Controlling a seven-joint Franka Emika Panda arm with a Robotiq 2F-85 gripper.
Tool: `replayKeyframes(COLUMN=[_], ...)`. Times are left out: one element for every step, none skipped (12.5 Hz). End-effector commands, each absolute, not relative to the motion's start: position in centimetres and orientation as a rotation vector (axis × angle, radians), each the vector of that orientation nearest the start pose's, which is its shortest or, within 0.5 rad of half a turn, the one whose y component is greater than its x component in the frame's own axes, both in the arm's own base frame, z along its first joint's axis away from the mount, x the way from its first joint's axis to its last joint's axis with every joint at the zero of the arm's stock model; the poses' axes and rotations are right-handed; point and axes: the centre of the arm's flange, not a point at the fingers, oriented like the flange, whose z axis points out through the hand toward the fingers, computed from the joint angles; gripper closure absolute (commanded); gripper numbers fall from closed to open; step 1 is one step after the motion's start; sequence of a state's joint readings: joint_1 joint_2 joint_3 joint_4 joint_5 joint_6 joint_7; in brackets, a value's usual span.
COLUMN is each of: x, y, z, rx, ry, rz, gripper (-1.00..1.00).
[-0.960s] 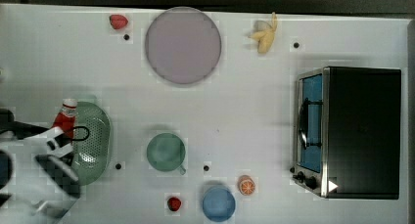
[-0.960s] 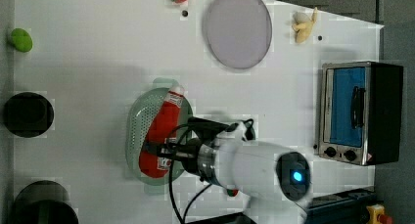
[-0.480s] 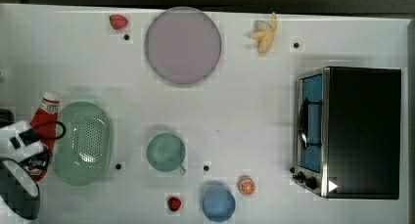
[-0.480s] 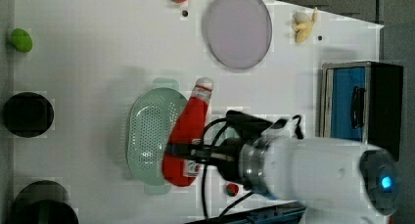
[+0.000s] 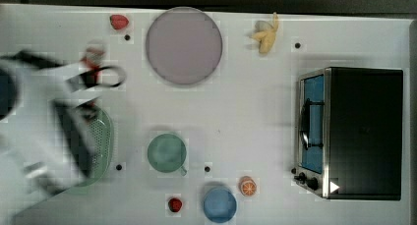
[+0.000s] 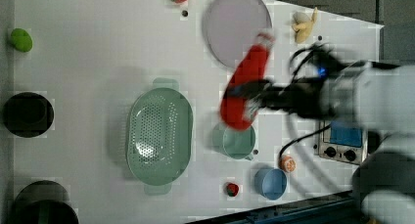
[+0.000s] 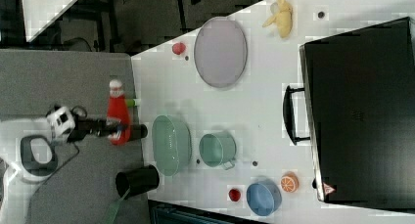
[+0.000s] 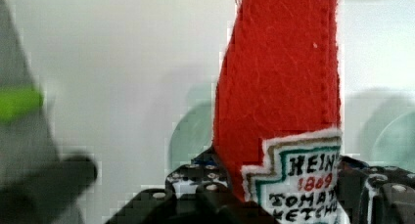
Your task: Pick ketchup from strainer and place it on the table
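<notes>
The red ketchup (image 6: pixel 247 84) with its white cap hangs in the air, clear of the strainer, and my gripper (image 6: pixel 246 95) is shut on its lower body. The wrist view shows the bottle (image 8: pixel 279 87) and its white label (image 8: pixel 303 180) between the black fingers (image 8: pixel 195 187). In the right view the ketchup (image 7: pixel 117 111) stands cap-up in the gripper (image 7: pixel 116 128), to the right view's left of the pale green strainer (image 7: pixel 171 145). The strainer (image 6: pixel 159 136) lies empty on the white table (image 5: pixel 246 112). In the top view my blurred arm covers part of the strainer (image 5: pixel 102 136); the bottle's cap end (image 5: pixel 93 55) shows above it.
A grey-lilac plate (image 5: pixel 183 45), a green cup (image 5: pixel 167 153), a blue cup (image 5: pixel 220 204) and a toaster oven (image 5: pixel 354 131) stand on the table. A banana (image 5: pixel 265 33), two strawberries (image 5: pixel 119 21) (image 5: pixel 174 204) and an orange slice (image 5: pixel 248 186) lie about. Black cups (image 6: pixel 27 114) stand beside the table's edge.
The ketchup has risen out of the strainer in my gripper and swung away from it, toward the plate side in the left view. The strainer is left empty.
</notes>
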State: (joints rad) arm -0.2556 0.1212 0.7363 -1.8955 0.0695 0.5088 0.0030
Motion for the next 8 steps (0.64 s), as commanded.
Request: replayKeyframes(x=[57.8,58.4,58.8,59.0,59.0,58.7,58.2,57.7], y=[13.3,10.5,7.8,5.4,3.2,1.3,-0.2,-1.4], z=[45.8,45.5,45.3,45.0,44.4,43.4,42.2,41.0], rx=[-2.925,-2.921,-2.912,-2.903,-2.896,-2.893,-2.893,-2.891], ry=[0.67,0.713,0.772,0.831,0.887,0.929,0.962,0.994], rz=[-0.009,-0.013,-0.015,-0.012,0.002,0.028,0.06,0.093], gripper=[-0.21,-0.21,-0.21,-0.21,-0.21,-0.21,-0.21,-0.21])
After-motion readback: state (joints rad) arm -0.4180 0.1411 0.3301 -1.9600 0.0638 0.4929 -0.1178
